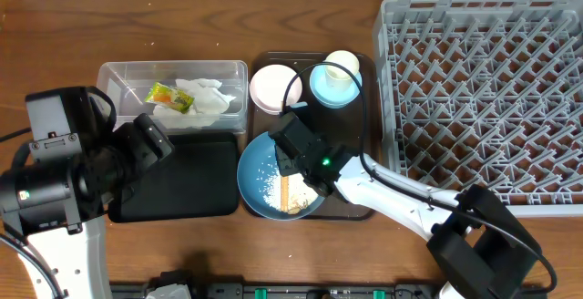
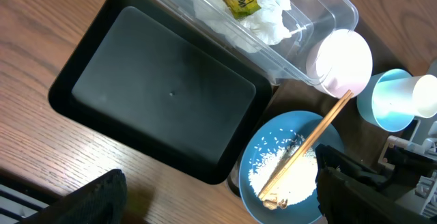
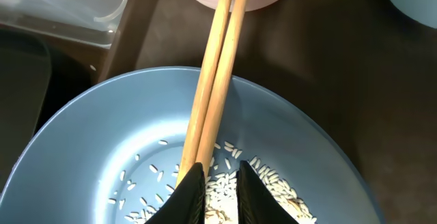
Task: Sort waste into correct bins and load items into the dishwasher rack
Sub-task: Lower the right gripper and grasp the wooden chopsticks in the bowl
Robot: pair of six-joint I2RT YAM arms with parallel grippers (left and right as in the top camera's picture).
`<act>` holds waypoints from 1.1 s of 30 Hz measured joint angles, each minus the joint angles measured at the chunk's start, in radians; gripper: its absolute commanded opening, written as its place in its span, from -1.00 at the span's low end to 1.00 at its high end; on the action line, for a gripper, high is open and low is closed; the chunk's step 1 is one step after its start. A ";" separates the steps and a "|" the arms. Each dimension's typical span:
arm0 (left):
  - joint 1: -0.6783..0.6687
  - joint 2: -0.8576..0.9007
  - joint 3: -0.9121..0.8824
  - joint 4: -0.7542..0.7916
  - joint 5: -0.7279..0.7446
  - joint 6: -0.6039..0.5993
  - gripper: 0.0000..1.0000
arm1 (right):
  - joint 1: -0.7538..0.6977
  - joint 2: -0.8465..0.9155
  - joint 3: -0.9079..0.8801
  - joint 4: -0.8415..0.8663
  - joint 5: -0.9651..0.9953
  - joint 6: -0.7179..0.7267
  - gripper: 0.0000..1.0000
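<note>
Carefully: my right pincer (image 3: 220, 174) sits nearly closed over the dark-blue dish (image 3: 89, 142); whether it grips the wooden chopsticks (image 3: 220, 67) is unclear, so centre both before lifting.

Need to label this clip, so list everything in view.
tub: 1, clear, upper left
napkin: 1, white, in the tub
wrapper: 1, yellow-green, on the napkin
black tray: 1, black, in front of the tub
brown tray: 1, brown, centre
white bowl: 1, white, on the brown tray
blue bowl: 1, light blue, right of the white bowl
cup: 1, white, in the blue bowl
dish: 1, dark blue, front of the brown tray
rice: loose grains, white, in the dish
chopsticks: 2, wooden, from the dish to the white bowl's rim
rack: 1, grey, right
left gripper: 1, black, open above the black tray
right gripper: 1, black, at the chopsticks' lower ends
</note>
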 measured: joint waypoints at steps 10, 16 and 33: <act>0.000 0.000 0.000 0.000 0.000 0.000 0.82 | 0.049 0.074 0.000 0.011 0.002 0.027 -0.67; 0.000 0.000 0.000 0.000 0.000 0.000 0.82 | 0.050 0.074 0.000 0.016 0.002 0.029 -0.84; 0.000 0.000 0.000 0.000 0.000 0.000 0.82 | 0.048 -0.116 0.000 0.005 0.088 0.013 -0.91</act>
